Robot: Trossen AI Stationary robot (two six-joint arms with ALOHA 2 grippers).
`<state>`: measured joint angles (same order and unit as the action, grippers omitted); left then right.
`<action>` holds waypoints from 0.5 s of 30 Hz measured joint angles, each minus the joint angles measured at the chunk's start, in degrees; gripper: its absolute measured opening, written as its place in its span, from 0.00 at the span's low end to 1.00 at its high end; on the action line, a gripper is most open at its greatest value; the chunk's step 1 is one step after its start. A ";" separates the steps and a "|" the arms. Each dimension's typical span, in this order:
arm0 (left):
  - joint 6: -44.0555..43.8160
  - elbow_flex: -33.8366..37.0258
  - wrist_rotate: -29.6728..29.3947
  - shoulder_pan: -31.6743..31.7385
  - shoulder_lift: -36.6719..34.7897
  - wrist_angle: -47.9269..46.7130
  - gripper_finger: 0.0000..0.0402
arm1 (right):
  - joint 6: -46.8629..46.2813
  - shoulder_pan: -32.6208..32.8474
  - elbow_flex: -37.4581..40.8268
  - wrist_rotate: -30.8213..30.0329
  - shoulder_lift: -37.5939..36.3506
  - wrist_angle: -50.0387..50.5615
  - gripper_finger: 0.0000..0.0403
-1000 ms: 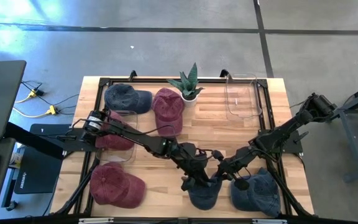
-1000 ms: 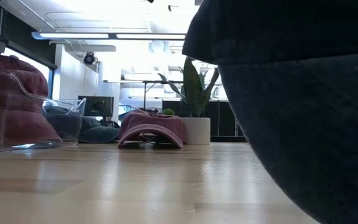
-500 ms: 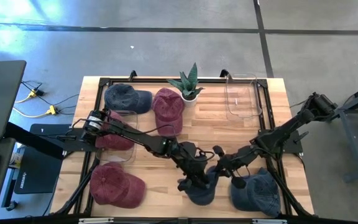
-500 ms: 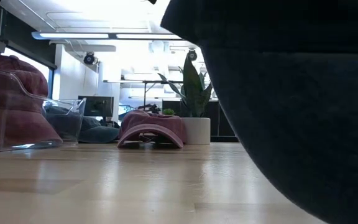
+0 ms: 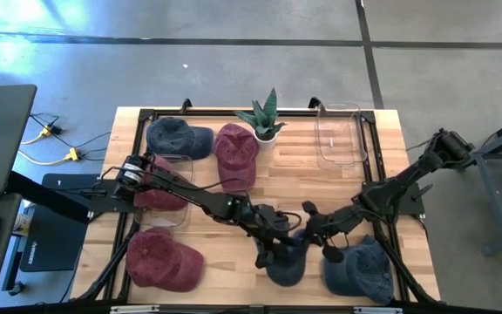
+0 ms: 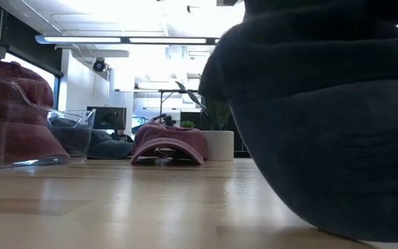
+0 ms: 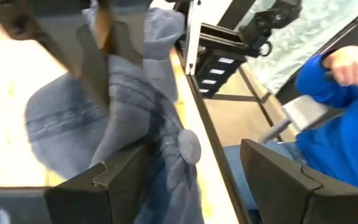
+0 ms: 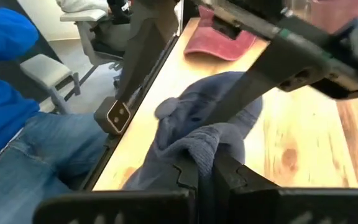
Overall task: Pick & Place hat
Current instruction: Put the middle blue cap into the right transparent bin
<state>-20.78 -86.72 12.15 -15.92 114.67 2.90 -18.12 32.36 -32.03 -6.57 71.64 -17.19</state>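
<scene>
A blue hat [image 5: 286, 266] hangs near the table's front edge at the centre, and fills the right of the low view [image 6: 323, 138]. My right gripper [image 5: 310, 228] is shut on it from the right. My left gripper [image 5: 273, 253] stands open over the hat from the left. In the left wrist view, the crown with its top button [image 7: 188, 146] lies between the left gripper's fingers. The hat's underside is clear of the wood. My right gripper pinches a raised fold of the hat's crown [image 8: 207, 146] between its two shut fingers, beside the top button [image 8: 165, 107]. The fingers slant down from the table's right. The fold is drawn up while the remainder of the hat hangs above the table. My left gripper: whether its open fingers [image 7: 123, 171] touch the crown, I cannot tell.
A second blue hat [image 5: 360, 270] lies front right and a red hat [image 5: 164, 260] front left. Another red hat sits in a clear bin [image 5: 159, 187] on the left. At the back are a blue hat [image 5: 177, 138], a red hat [image 5: 236, 153], a plant [image 5: 264, 118] and a clear bin [image 5: 338, 135]. A person in blue [image 7: 347, 124] sits beyond the front edge.
My right gripper has gone a little toward the table's far edge, still shut on the blue hat. In the low view the hat's bulk has shifted and its underside still hangs clear of the wood.
</scene>
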 joint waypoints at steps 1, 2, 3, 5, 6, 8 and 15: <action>0.00 0.00 -0.42 0.00 0.00 -0.30 0.62 | -0.30 0.24 0.00 0.00 0.00 0.10 0.01; 0.02 0.00 -0.64 0.00 0.00 -0.55 0.62 | -0.62 0.49 0.00 0.12 0.00 0.15 0.01; 0.06 0.00 -0.86 0.02 0.00 -0.89 0.61 | -1.15 0.74 0.00 0.31 0.00 0.16 0.01; 0.16 0.00 -2.78 0.15 -0.02 -2.30 0.60 | -1.53 1.50 0.00 1.37 -0.01 -0.20 0.02; 0.32 0.00 -4.49 0.27 -0.02 -3.06 0.60 | -1.54 1.88 0.00 1.54 -0.02 -0.17 0.02; 2.56 0.00 -8.41 0.31 -0.02 -4.06 0.60 | -1.47 2.62 0.00 1.57 -0.02 -0.12 0.02; 9.39 0.02 -6.47 0.24 -0.02 -1.02 0.60 | -0.95 3.75 -0.02 1.13 -0.04 -0.17 0.01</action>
<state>-11.39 -86.70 5.68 -15.68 114.65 1.88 -19.07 36.12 -32.05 -5.44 71.59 -17.35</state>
